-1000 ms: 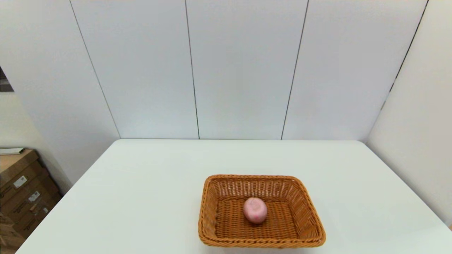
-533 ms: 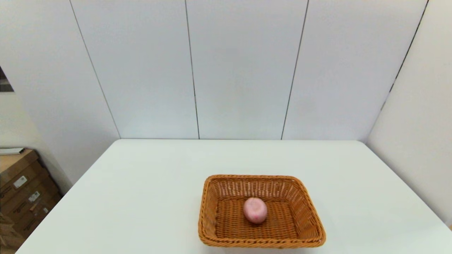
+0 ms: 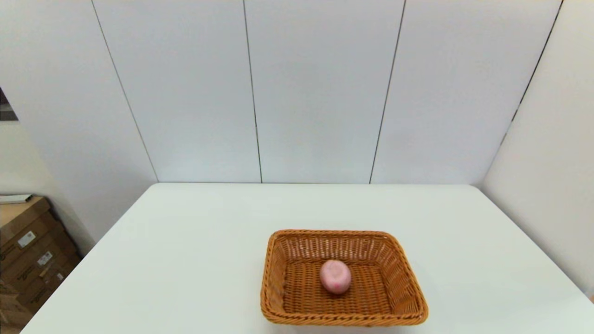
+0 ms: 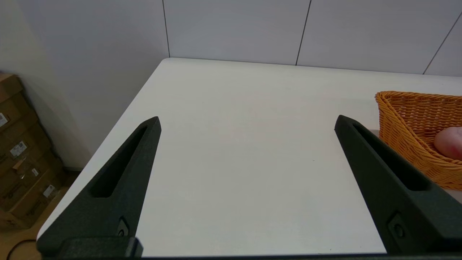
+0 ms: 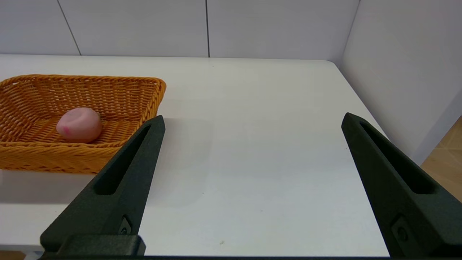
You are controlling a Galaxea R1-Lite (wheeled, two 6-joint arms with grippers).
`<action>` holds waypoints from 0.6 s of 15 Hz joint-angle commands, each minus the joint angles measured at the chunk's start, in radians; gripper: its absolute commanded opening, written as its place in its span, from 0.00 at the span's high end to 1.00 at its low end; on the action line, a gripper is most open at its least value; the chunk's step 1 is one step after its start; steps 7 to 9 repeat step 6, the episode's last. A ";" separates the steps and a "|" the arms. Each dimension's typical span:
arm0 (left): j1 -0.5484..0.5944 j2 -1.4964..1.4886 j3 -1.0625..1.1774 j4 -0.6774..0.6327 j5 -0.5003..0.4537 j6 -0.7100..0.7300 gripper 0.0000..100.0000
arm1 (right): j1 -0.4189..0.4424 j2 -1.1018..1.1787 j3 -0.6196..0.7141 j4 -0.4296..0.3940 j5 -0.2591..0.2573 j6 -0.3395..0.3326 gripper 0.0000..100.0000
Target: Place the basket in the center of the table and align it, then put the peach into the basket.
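Pale grey wall panels with thin dark seams stand behind the table (image 3: 195, 241), a broad white matte top with rounded far corners; stacked cardboard boxes (image 3: 28, 250) sit on the floor off its left side.

On the near middle of the table, a little right of centre in the head view, rests the basket (image 3: 408, 283): rectangular, orange-brown woven wicker with outward-sloping sides and a braided rim, its long sides roughly square to the table's near edge. The peach (image 3: 335, 276) lies on the basket's floor near its middle, a small roundish pale pink fruit with a darker pink blush on the side facing the robot, touching no wall.

The basket's near rim runs almost to the lower border of the head view, and the table's near edge is cut off there. Neither arm shows in the head view. In the left wrist view only a corner of the basket (image 4: 404, 119) and a sliver of the peach (image 4: 451, 142) are in frame.

The left gripper (image 4: 247, 121) is raised well above the near left part of the table, fingers spread wide with nothing between them; the basket stands off to its right, apart from it. The right gripper (image 5: 252, 119) is likewise spread wide and holds nothing, over the near right part of the table, with the basket (image 5: 32, 159) and peach (image 5: 79, 124) to its left, clear of the fingertips.
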State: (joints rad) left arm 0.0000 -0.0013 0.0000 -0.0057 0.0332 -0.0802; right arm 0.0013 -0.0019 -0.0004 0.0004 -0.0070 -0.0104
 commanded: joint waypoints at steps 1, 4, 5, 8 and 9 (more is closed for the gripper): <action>0.000 0.000 0.000 0.000 0.001 -0.001 0.00 | 0.000 0.002 -0.001 0.000 -0.002 0.004 0.00; 0.000 0.000 0.000 0.000 0.001 -0.001 0.00 | 0.000 0.002 0.000 0.000 -0.004 0.017 0.00; 0.000 0.000 0.000 0.000 0.001 -0.001 0.00 | 0.000 0.002 -0.001 0.000 -0.004 0.017 0.00; 0.000 0.000 0.000 0.000 0.001 -0.001 0.00 | 0.000 0.002 -0.001 0.000 -0.004 0.017 0.00; 0.000 0.000 0.000 0.000 0.001 -0.001 0.00 | 0.000 0.002 -0.001 0.000 -0.004 0.017 0.00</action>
